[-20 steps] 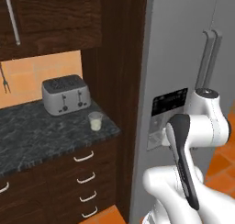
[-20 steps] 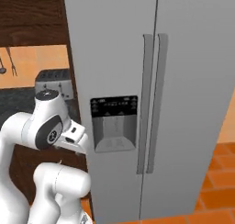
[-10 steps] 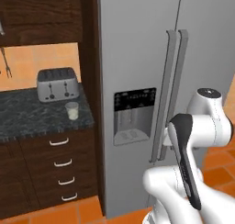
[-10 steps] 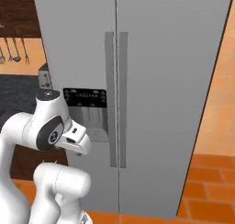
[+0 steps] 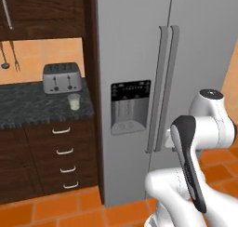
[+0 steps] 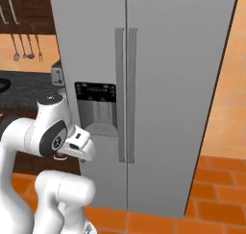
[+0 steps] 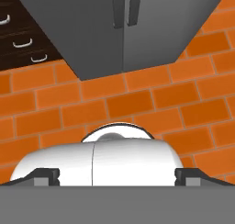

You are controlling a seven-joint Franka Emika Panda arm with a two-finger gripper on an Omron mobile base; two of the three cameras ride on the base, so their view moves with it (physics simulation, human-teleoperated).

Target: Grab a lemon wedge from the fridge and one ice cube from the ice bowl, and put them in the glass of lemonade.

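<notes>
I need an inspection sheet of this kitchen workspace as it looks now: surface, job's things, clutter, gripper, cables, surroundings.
Surface: dark speckled counter, left of the fridge.
Job's things: fridge, both doors shut; glass of lemonade upright on the counter in front of the toaster; lemon wedge, ice cube: nothing seen.
Clutter: silver toaster at the back of the counter.
Gripper: fingers wide apart, nothing between them, pointing down at the orange brick floor.
Cables: nothing seen.
Surroundings: dark wood drawers; utensils hanging on the wall.

Kitchen: fridge [image 5: 153, 82], toaster [image 5: 61, 77], drawers [image 5: 62, 151].
</notes>
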